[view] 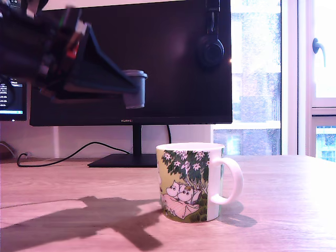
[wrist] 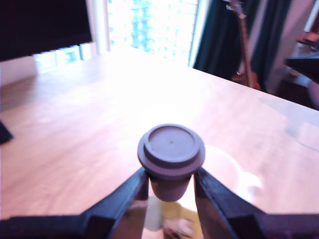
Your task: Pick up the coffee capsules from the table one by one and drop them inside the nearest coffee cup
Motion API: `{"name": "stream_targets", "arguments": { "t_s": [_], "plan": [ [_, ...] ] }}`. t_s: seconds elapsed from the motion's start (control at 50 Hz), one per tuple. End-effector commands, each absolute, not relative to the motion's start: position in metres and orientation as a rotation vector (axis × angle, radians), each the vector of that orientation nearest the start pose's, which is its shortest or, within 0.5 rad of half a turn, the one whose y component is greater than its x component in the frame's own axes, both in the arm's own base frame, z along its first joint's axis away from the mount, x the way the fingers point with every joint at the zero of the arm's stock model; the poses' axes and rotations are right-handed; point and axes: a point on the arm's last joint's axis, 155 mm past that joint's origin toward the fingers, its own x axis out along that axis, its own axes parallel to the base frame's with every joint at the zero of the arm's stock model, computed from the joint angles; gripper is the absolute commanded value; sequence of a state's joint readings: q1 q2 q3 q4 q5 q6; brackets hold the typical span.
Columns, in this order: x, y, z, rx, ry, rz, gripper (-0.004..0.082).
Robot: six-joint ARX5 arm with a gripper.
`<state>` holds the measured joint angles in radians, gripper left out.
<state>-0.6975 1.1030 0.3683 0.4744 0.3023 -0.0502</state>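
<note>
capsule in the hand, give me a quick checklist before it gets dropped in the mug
1. Grip: ok. The hand is shut on the dark grey capsule, one finger on each side below its rim.
2. Capsule upright: ok. Its rimmed top faces up in the wrist view.
3. Height: ok. In the exterior view the capsule hangs well above the mug rim.
4. Over the opening: not ok. The capsule is still toward the exterior view's left of the mug, whose opening lies just past it in the wrist view.
5. Mug upright on the table: ok.
6. Room inside the mug: cannot tell, as its interior is washed out.
</note>
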Motion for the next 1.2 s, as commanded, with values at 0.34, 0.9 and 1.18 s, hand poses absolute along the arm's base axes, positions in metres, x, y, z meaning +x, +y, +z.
{"name": "stream_targets", "arguments": {
  "t_s": [0.34,0.9,1.18],
  "plan": [
    [0.212,-0.274,0.145,0.038,0.359,-1.02,0.018],
    [0.204,-0.28,0.157,0.039,0.341,-1.048,0.018],
    [0.207,-0.283,0.167,0.045,0.366,-1.045,0.018]
  ]
}}
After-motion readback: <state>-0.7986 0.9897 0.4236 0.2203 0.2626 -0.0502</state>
